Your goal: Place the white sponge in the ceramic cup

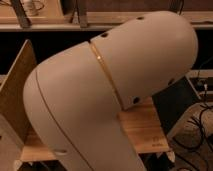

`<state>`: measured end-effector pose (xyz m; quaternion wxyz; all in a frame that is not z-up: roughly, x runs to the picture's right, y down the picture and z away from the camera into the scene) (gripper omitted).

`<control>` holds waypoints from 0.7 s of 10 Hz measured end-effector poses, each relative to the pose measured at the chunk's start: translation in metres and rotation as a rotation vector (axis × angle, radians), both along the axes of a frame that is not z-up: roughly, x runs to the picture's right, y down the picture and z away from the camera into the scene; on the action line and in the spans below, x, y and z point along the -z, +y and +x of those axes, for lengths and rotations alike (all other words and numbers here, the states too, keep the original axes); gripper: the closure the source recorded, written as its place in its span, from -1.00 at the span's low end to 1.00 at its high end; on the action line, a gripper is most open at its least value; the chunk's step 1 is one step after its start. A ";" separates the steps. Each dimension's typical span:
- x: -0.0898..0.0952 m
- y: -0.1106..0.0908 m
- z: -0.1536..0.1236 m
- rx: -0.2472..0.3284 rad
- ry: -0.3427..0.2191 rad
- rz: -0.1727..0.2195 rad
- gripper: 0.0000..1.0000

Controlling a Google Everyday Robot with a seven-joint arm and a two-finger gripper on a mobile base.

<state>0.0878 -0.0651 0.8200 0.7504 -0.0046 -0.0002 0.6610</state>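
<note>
Most of the view is filled by the white arm (100, 100), over a wooden table (142, 126) with a board (15, 100) standing at its left. The gripper, sponge and cup are hidden from sight, so I cannot tell its grip.

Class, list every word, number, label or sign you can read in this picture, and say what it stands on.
No text can be read.
Small dark marks on the wooden table, near its front edge: too small to read.
The robot arm bears no lettering.
The gripper is not in view.
</note>
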 end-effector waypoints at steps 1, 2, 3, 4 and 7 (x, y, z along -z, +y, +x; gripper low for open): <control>-0.001 0.011 0.009 -0.012 0.012 -0.020 1.00; -0.001 0.019 0.018 -0.022 0.028 -0.037 1.00; -0.001 0.022 0.022 -0.029 0.037 -0.045 1.00; -0.002 0.026 0.024 -0.034 0.043 -0.052 1.00; -0.011 0.041 0.013 -0.060 0.017 -0.075 1.00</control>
